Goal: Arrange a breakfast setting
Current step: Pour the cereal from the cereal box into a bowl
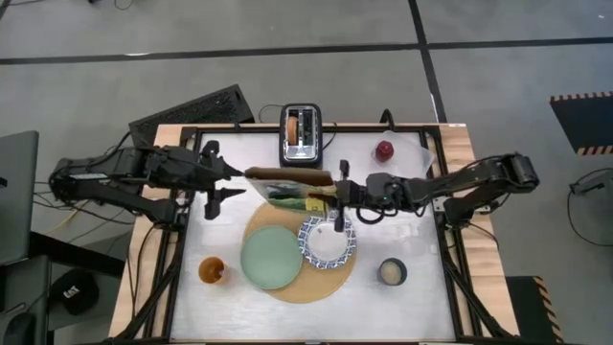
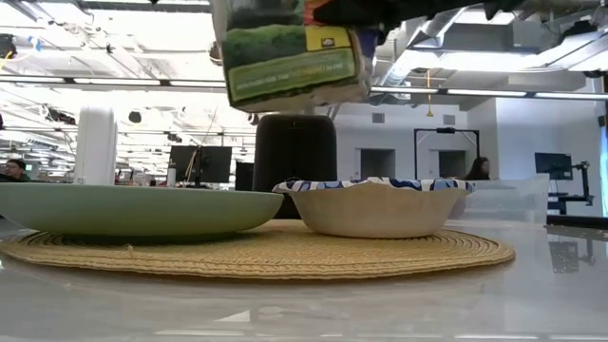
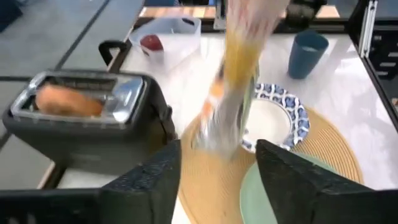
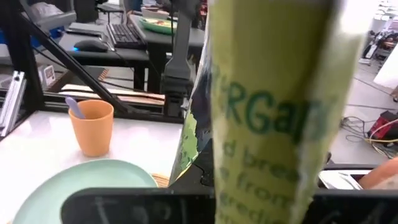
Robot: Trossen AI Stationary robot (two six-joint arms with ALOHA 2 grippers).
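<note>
My right gripper [image 1: 337, 192] is shut on the bag of bread [image 1: 287, 188], which is held in the air over the far edge of the round tan mat [image 1: 316, 286]. The bag's lower end shows at the top of the low view [image 2: 294, 52]. On the mat stand the pale green plate [image 1: 271, 257] and the blue-and-white bowl [image 1: 328, 241]. My left gripper [image 1: 228, 176] is open at the bag's left end, not touching it; the bag shows blurred ahead of its fingers [image 3: 233, 81]. The bagel [image 3: 68, 99] stands in the toaster [image 1: 302, 134]. My right gripper holds the bag of bread by its right end [image 1: 329, 190], coming level from the table's right side. The bag is lifted clear of the mat and the bowl. In the right wrist view the bag's narrow side [image 4: 267, 149] fills the picture and hides the fingertips.
The orange cup [image 1: 212, 270] stands near left of the mat, the dark mug [image 1: 392, 273] near right. The red apple [image 1: 385, 149] lies in a clear tray at the far right. A black panel lies beyond the table's far left corner.
</note>
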